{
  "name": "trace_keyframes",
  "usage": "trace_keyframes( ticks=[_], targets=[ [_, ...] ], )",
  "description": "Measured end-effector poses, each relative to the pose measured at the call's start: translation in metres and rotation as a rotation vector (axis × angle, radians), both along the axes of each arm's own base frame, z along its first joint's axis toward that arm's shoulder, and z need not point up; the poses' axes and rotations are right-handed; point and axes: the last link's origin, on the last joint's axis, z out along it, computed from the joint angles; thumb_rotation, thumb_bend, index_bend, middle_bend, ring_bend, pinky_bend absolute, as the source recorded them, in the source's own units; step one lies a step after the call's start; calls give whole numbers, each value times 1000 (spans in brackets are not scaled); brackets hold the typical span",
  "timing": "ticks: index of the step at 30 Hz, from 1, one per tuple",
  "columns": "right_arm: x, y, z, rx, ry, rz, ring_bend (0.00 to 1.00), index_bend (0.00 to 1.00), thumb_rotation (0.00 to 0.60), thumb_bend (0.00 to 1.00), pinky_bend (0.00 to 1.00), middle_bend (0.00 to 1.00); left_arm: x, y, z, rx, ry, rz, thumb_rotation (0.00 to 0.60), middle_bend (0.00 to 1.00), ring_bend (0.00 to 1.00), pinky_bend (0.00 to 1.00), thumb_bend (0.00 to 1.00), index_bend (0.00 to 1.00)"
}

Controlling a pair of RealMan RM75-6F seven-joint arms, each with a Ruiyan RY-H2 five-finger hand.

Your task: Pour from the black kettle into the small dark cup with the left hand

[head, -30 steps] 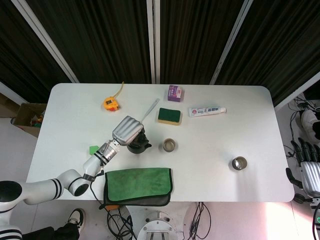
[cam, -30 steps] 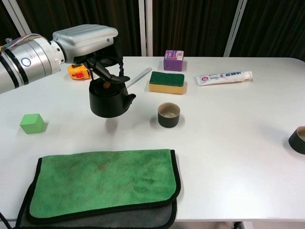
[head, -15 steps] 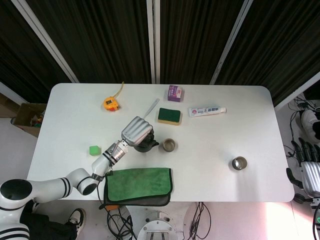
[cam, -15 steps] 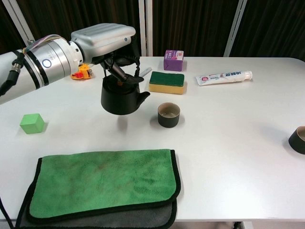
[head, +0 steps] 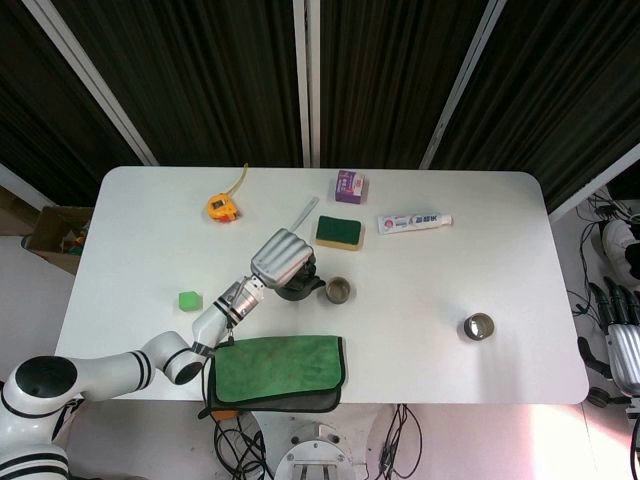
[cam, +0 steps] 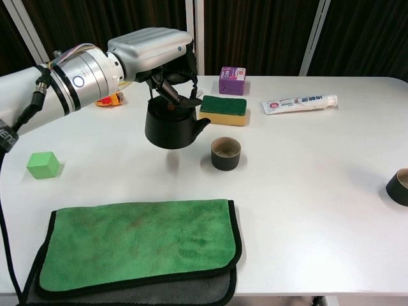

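The left hand point(cam: 153, 54) grasps the black kettle point(cam: 171, 125) by its top handle and holds it off the table, spout facing the small dark cup point(cam: 225, 153), which stands just beyond and below the spout. I'd worry the spout isn't over the rim yet: tipping from here could send liquid onto the table short of the cup. Hanging from the handle, the kettle might also swing. The cup looks empty; the kettle's contents are hidden. The right hand point(head: 624, 350) idles off the table's right edge, fingers spread, holding nothing.
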Motion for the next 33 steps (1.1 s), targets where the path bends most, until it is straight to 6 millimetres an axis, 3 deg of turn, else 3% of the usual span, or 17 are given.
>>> trace_keyframes(
  ticks=[33],
  targets=[
    [-11,3,3,-15,-13,-26,0,0,600,357,0,0,23,1,-23,18,56,-91,577,1000,977,838,259,1000]
  ],
)
